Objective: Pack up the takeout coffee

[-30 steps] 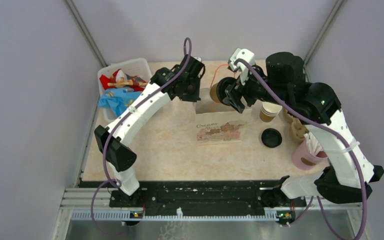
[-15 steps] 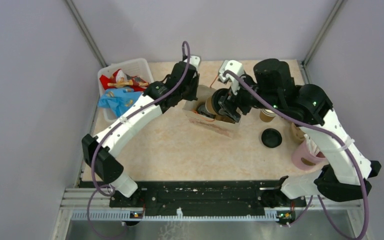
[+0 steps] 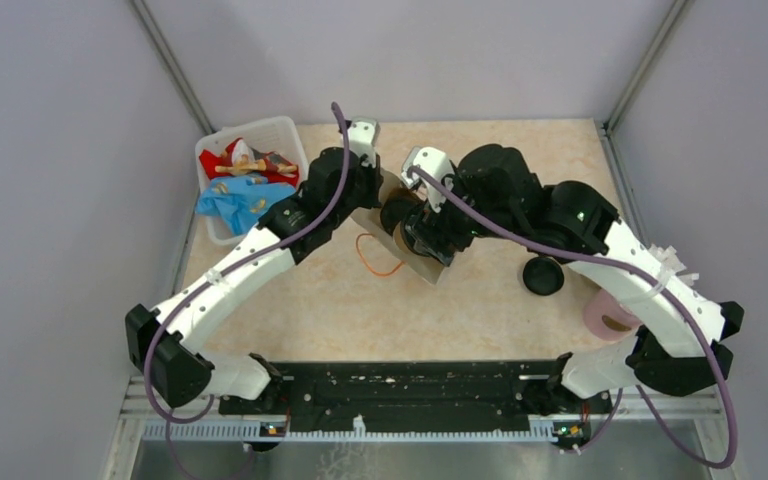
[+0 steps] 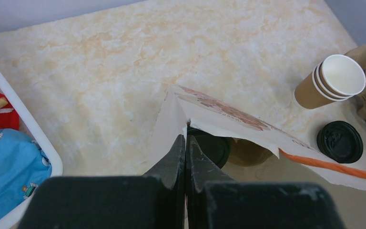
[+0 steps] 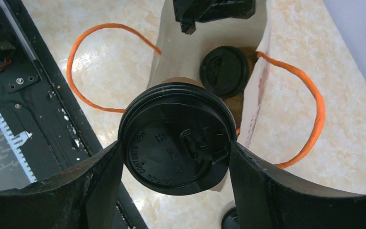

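Between the fingers of the right gripper (image 5: 175, 149) sits a lidded takeout coffee cup (image 5: 174, 136); the two fingers are pressed on its opposite sides just under the black lid, so the grip is firm on the cup. The cup hangs at the mouth of the paper bag (image 5: 181, 57), around the middle of the table (image 3: 310, 300), a little to the far side. Its lid faces back to the wrist and its base points into the bag, so its long axis runs along the fingers and steeply down; how much it leans I cannot tell. Deeper in the bag stands a second lidded cup (image 5: 225, 70), its lid also turned to the opening. The left gripper (image 4: 186, 138) is closed flat on the bag's paper edge and holds the mouth open from the left. To do this step well, I think the held cup should go down along its own axis, without tipping, into the free place beside the second lidded cup and not on top of its lid. The left gripper should keep the mouth wide, and the orange cord handle (image 5: 310, 109) must not be caught under the base. The fingers should part only when the base rests on the bottom.
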`<state>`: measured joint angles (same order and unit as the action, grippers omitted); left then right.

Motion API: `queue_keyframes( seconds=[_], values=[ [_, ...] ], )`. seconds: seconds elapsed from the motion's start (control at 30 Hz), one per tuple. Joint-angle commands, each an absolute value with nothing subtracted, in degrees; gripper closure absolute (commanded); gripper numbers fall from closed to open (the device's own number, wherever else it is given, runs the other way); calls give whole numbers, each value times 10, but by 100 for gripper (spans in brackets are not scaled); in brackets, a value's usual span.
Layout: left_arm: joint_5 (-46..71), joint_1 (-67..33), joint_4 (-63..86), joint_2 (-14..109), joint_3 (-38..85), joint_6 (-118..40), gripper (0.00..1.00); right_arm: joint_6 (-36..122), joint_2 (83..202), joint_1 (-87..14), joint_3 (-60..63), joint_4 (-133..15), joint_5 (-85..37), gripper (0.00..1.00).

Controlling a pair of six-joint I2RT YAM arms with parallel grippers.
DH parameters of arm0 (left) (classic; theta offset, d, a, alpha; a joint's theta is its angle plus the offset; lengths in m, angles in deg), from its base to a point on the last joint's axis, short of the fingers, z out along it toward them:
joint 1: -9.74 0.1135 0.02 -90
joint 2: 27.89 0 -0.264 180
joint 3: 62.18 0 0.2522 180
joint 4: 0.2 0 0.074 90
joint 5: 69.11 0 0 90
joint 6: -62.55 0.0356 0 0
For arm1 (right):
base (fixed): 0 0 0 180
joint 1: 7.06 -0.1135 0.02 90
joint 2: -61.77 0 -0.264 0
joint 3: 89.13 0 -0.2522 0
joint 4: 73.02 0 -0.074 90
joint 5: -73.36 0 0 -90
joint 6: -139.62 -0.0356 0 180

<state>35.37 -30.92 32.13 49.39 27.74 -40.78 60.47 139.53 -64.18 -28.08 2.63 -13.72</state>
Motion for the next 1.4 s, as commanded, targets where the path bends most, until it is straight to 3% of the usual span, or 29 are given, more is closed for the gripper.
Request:
queue_keyframes(
  seconds=[0.0,0.67,1.0,1.37],
  values=[
    [362,-310,250,467,262,-405,100,574,1386,-671,-273,-13,-103,42],
    [367,-309,251,425,234,-429,100,595,1377,-702,-253,39,-29,43],
    [364,-310,279,432,254,-442,100,680,1358,-703,-193,-23,-33,44],
    [375,-309,313,427,267,-442,100,667,1404,-704,-172,-63,6,46]
  ],
)
